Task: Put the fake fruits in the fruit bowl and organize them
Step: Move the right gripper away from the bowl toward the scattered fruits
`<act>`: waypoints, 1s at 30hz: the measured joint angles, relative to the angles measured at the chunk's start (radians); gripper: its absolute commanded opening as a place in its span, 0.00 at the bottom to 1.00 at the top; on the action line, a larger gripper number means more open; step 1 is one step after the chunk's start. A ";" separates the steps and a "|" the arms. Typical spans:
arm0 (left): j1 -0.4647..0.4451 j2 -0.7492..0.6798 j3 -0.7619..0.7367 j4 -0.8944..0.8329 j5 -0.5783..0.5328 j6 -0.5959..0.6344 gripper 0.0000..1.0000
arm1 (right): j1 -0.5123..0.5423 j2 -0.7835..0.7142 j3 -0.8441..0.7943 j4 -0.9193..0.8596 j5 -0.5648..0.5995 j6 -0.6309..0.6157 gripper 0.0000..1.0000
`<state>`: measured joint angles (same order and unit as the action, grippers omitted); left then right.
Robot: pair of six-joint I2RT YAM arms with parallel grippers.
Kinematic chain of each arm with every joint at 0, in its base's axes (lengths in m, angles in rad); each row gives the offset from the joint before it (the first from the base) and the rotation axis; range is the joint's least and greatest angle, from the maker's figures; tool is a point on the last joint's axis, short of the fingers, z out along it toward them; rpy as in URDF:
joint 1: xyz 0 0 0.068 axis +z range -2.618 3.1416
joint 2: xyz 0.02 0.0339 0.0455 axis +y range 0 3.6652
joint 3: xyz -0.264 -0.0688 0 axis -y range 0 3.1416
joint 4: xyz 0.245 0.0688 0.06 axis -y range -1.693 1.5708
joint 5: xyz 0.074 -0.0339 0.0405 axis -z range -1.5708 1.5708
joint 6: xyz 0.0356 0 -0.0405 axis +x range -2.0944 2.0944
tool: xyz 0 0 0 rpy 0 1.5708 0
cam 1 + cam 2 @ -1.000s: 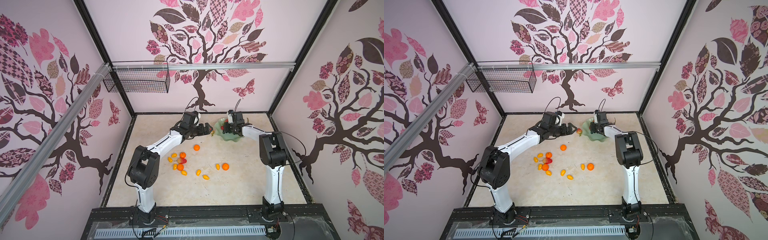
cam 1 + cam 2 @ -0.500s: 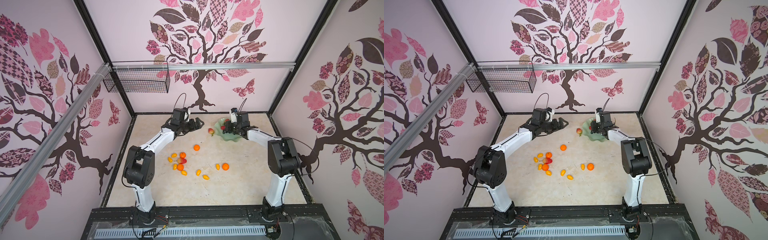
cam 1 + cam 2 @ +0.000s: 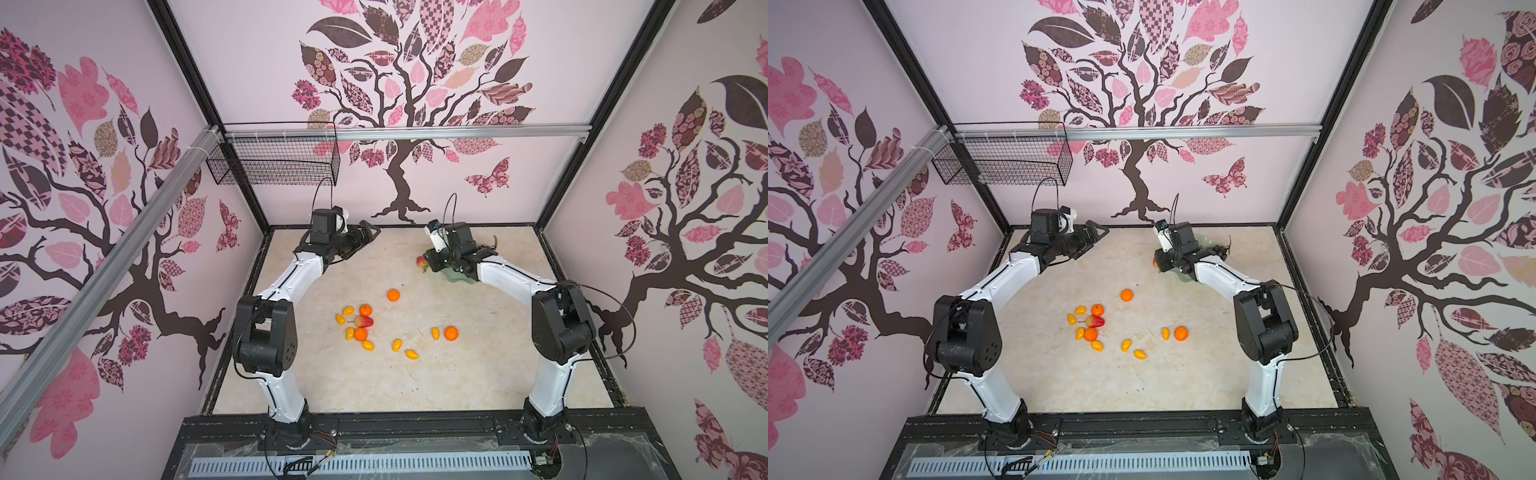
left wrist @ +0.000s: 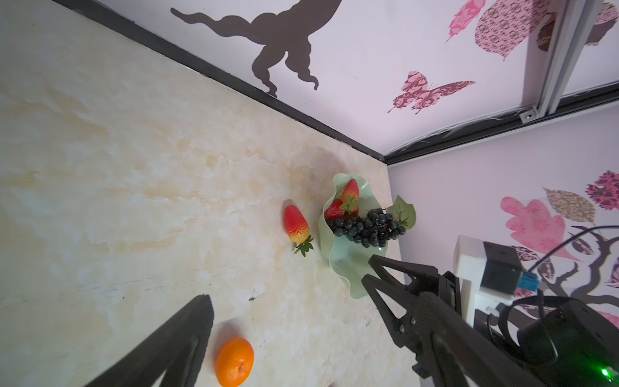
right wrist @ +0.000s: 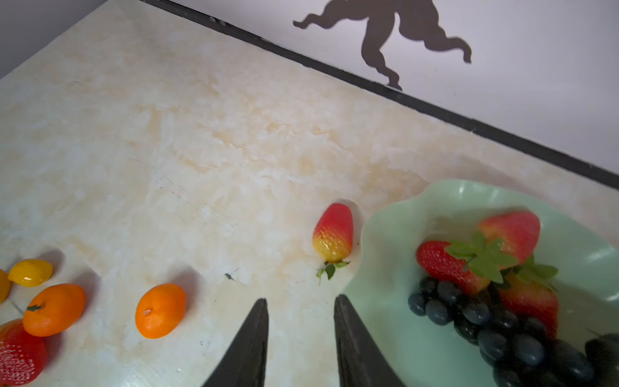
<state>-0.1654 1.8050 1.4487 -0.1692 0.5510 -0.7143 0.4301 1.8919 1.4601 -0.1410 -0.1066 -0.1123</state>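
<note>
While most fruit lies loose on the marbled tabletop [image 3: 457,386], the work centres on the fruit bowl [image 5: 395,241].

Arms: the left gripper [image 4: 287,283] hangs well apart from the bowl, jaws wide, empty. The right gripper [image 5: 300,298] sits just off the bowl's rim, jaws parted by a modest gap with nothing between them, pointed at the stray strawberry [image 5: 333,234].

Bowl contents: grape bunch [image 5: 485,321] and three strawberries [image 5: 445,264].

The stray strawberry lies on the tabletop just beside the bowl's rim, outside it, leafy cap toward the right gripper.

Judged step: recovering this berry. The next move calls for a short advance, jaws perhaps wider, a close across the berry's body, then a lift over the ruffled rim without nudging the bowl.

Well apart from the bowl and yet to go in: a second strawberry [image 3: 366,321], four tangerines [image 3: 393,295], several kumquats [image 3: 397,345].
</note>
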 measured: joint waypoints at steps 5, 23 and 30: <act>0.016 0.037 -0.015 0.076 0.069 -0.071 0.99 | 0.069 0.062 0.138 -0.109 0.112 -0.050 0.37; 0.085 0.062 -0.106 0.250 0.116 -0.257 0.99 | 0.182 0.398 0.526 -0.441 0.470 -0.182 0.52; 0.084 0.074 -0.116 0.358 0.154 -0.317 0.99 | 0.193 0.452 0.545 -0.480 0.558 -0.229 0.54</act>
<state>-0.0811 1.8790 1.3331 0.1890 0.7048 -1.0317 0.6235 2.3436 2.0048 -0.6212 0.4519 -0.3408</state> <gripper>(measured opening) 0.986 0.536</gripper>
